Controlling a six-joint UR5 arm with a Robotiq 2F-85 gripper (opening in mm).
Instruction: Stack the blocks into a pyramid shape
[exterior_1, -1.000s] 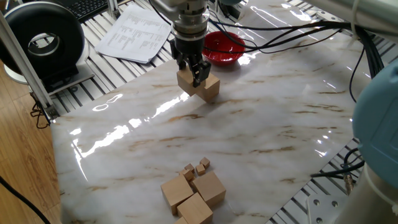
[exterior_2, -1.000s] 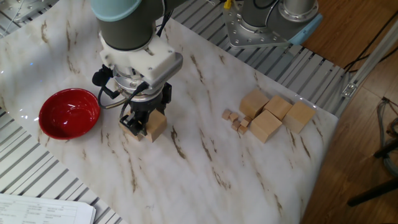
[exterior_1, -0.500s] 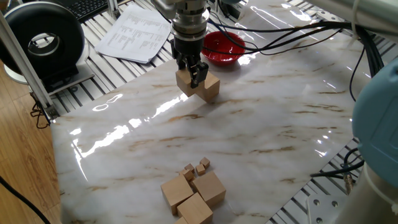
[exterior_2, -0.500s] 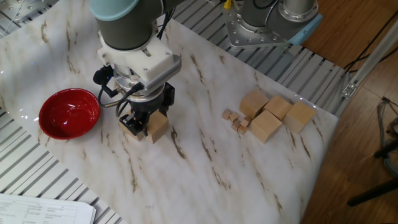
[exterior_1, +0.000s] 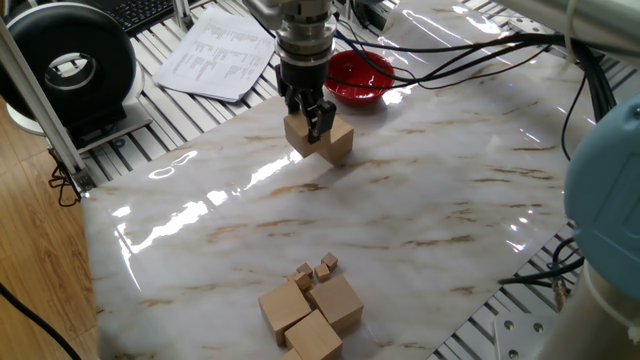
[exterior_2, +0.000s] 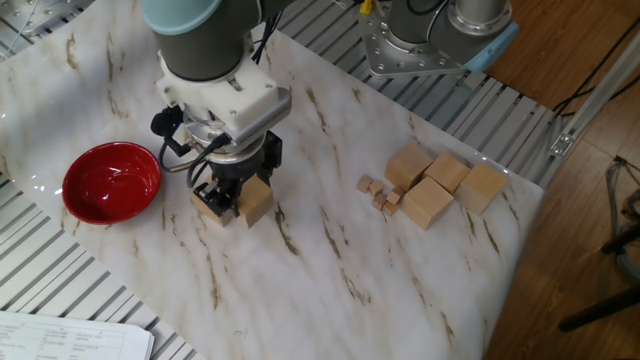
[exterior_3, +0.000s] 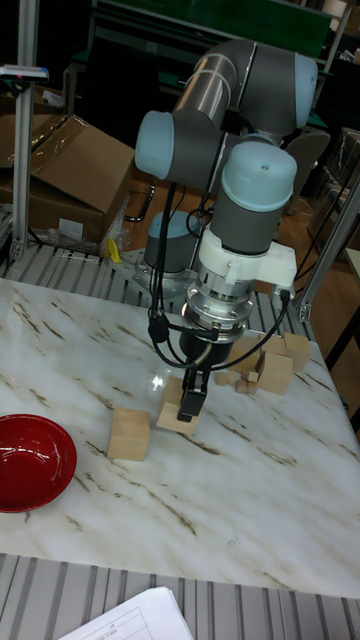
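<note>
I see my gripper (exterior_1: 309, 117) clamped on one tan block (exterior_1: 298, 132), fingers on opposite faces, second block (exterior_1: 338, 141) beside it with a gap between.

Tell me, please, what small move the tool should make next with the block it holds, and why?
Probably lower straight down a little, then release. The tool is shut on one block, which hangs low beside a second block on the table. It does not rest on the table yet. Set side by side, these two would likely begin the pyramid's bottom row.
</note>
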